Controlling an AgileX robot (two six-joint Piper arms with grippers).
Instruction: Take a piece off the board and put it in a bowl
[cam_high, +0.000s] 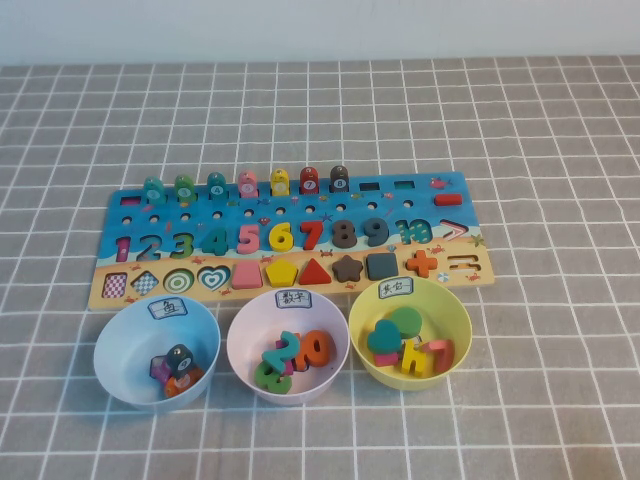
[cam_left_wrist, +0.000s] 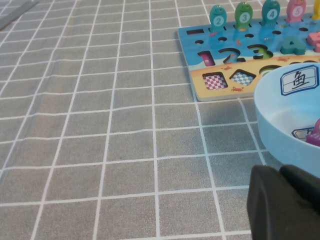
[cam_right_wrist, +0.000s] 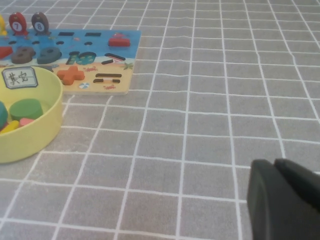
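Observation:
The orange plus-sign piece (cam_high: 421, 263) (cam_right_wrist: 70, 74) lies in its slot in the tan strip near the right end of the board (cam_high: 150, 205) (cam_right_wrist: 115, 55) (cam_left_wrist: 200, 55). In front of it stands the pale yellow bowl (cam_high: 455, 305) (cam_right_wrist: 50, 107) with a white label, holding several coloured pieces. Neither arm shows in the high view. In the right wrist view my right gripper (cam_right_wrist: 275, 162) hovers shut and holding nothing over the checked cloth, well to the right of the yellow bowl. In the left wrist view my left gripper (cam_left_wrist: 281, 169) is shut with nothing in it, just beside the light-blue bowl (cam_left_wrist: 280, 120).
A light-blue bowl (cam_high: 120, 330) and a pale lilac bowl (cam_high: 245, 325) with pieces stand left of the yellow one, in a row before the board. Fish pegs (cam_high: 248, 183) stand upright along the board's far edge. Grey checked cloth (cam_high: 540, 400) covers the table.

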